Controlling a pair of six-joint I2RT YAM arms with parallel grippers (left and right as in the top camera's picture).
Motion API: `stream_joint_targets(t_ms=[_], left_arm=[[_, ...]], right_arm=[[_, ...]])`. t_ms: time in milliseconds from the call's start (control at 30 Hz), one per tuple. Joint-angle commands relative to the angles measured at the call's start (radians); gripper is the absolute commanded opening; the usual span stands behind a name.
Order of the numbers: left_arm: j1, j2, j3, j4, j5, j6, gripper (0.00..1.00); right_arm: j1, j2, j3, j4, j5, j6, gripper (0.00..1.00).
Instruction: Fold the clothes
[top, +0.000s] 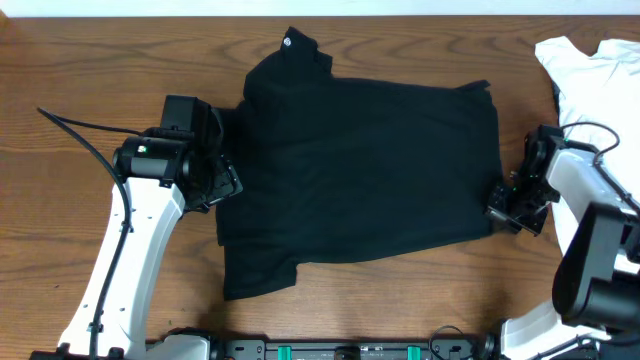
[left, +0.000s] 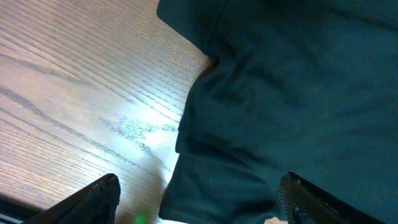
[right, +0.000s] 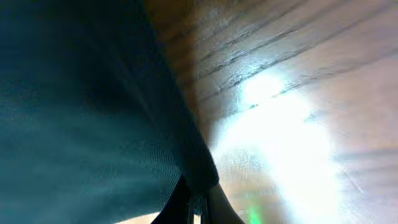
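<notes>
Wood-grain table (top: 90, 70) beneath a two-arm robot, where a black shirt (top: 360, 180) lies spread flat in the middle, its collar (top: 300, 48) toward the left arm and its longer span running from one arm to the other. The right tool (top: 508, 208) sits at the shirt's right border with its fingers together, and the wrist view shows them pinched on the very edge of the thin fabric. The left tool (top: 225, 185) stands at the opposite border, fingers wide apart, well above the cloth's edge. A white shirt (top: 590, 70) lies apart at the far right corner. Each arm is nearest its own side of the garment, which lies inward from both tools. A fold would likely carry the held right edge across toward the left, and that seems to depend on the pinch keeping hold of the thin cloth
</notes>
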Motion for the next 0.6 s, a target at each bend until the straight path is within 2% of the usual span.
stream_joint_targets(t_ms=[0, 200, 567], left_arm=[[0.000, 0.001, 0.009, -0.002, -0.008, 0.005, 0.84], [0.000, 0.002, 0.009, -0.014, -0.008, 0.005, 0.84], [0.000, 0.001, 0.009, -0.014, -0.008, 0.005, 0.84]], right_arm=[[-0.023, -0.077, 0.072, 0.004, -0.004, -0.004, 0.02], [0.001, -0.082, 0.092, 0.056, -0.100, -0.003, 0.04], [0.092, -0.077, 0.092, 0.188, -0.097, 0.031, 0.08]])
